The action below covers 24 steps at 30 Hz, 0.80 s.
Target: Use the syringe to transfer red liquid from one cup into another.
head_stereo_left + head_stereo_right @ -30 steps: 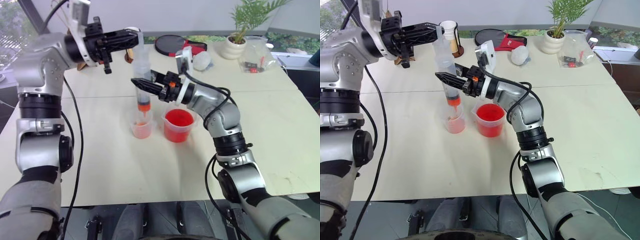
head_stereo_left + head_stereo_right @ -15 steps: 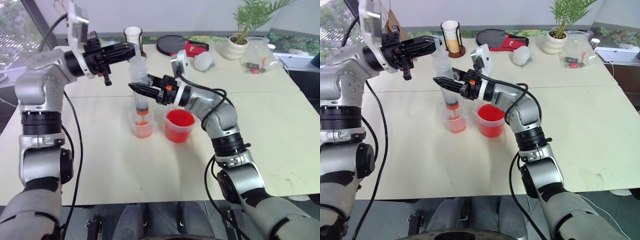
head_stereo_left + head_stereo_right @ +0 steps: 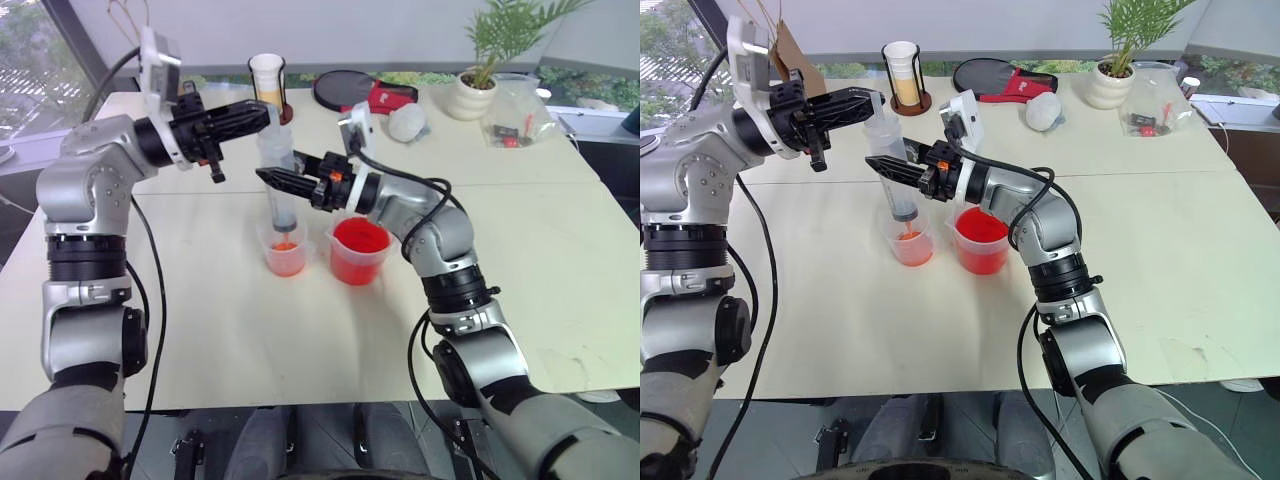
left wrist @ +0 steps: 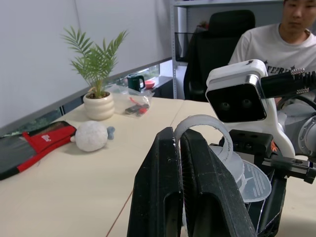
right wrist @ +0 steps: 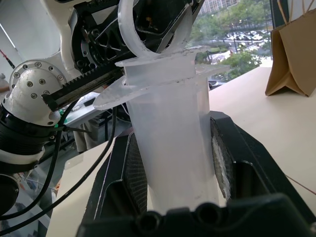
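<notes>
Two pincers work one syringe [image 3: 279, 180] above the bench [image 3: 560, 240]: the right pincer [image 3: 268, 176] clamps the clear barrel upright, while the left pincer [image 3: 262, 113], fingers pressed together, bears on the plunger top. Directly below the right pincer, the tip dips into the smaller cup [image 3: 285, 252]; the larger red beaker [image 3: 358, 250] stands just beside it.
</notes>
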Available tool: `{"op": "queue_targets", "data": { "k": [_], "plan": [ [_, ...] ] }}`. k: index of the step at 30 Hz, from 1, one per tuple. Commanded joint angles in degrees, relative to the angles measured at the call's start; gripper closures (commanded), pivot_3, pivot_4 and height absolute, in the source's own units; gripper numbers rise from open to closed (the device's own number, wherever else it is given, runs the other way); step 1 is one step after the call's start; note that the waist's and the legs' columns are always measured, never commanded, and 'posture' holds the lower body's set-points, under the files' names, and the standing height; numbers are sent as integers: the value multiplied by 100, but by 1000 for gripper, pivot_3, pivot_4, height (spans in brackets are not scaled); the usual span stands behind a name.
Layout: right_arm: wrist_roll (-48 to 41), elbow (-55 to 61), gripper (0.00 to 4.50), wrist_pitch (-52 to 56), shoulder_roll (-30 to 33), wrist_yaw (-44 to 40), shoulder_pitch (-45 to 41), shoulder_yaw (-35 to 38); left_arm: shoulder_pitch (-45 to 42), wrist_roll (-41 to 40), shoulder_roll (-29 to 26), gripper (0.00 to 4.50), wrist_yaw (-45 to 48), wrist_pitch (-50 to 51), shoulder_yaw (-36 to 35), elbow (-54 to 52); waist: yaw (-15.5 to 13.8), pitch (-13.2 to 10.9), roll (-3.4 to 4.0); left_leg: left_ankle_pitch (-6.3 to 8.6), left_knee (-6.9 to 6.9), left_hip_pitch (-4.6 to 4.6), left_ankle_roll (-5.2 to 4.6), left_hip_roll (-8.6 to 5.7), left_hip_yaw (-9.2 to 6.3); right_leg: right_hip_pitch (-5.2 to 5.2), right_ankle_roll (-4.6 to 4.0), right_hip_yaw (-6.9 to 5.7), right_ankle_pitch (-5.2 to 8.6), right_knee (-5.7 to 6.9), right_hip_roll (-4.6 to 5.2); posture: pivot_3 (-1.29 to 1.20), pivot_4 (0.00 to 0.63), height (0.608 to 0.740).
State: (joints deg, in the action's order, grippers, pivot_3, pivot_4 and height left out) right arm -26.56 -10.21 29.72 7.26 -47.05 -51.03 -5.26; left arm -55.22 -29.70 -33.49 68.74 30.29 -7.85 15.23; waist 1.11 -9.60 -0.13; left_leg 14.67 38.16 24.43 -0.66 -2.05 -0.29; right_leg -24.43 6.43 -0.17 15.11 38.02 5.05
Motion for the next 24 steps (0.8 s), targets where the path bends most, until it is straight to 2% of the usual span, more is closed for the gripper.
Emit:
{"op": "queue_targets", "data": {
  "k": [1, 2, 5, 12, 18, 24],
  "plan": [
    [-266, 658, 3064, -280, -224, -19, -510, 155, 96, 36, 76, 4466, 64, 123, 265, 86, 1, 0, 0, 0, 0, 0, 0, 0, 0, 0, 0, 0, 0, 0, 0, 0, 150, 740],
    [-267, 660, 3064, -279, -224, -19, -509, 153, 48, -10, 70, 4466, 44, 144, 202, 122, 2, 0, 0, 0, 0, 0, 0, 0, 0, 0, 0, 0, 0, 0, 0, 0, 150, 740],
    [-265, 689, 3064, -274, -225, -23, -482, 133, -41, -200, -15, 3625, 80, 289, 41, 137, 6, 0, 0, 0, 0, 0, 0, 0, 0, 0, 0, 0, 0, 0, 0, 0, 150, 740],
    [-199, 734, 3064, -270, -218, -48, -403, 118, 270, -482, -621, 107, 134, 683, -283, -156, 26, 0, 0, 0, -4, 0, 0, 1, 0, -3, 0, 0, 0, 0, -1, 0, 150, 740],
    [-207, 706, 3064, -278, -163, -59, -394, 166, 1028, -833, -1212, 107, 62, 1124, -670, -769, 25, 0, -8, 0, -6, -1, 1, 2, -3, -5, 0, 1, 0, 0, 1, 0, 150, 740],
    [-405, 601, 3064, -99, -71, -4, -599, 391, 1261, -1049, -1255, 107, -389, 1132, -1067, -916, -34, -3, -11, 0, -5, 0, 2, -3, -7, -2, 0, 0, 0, -5, 9, 0, 150, 740]
  ]
}}
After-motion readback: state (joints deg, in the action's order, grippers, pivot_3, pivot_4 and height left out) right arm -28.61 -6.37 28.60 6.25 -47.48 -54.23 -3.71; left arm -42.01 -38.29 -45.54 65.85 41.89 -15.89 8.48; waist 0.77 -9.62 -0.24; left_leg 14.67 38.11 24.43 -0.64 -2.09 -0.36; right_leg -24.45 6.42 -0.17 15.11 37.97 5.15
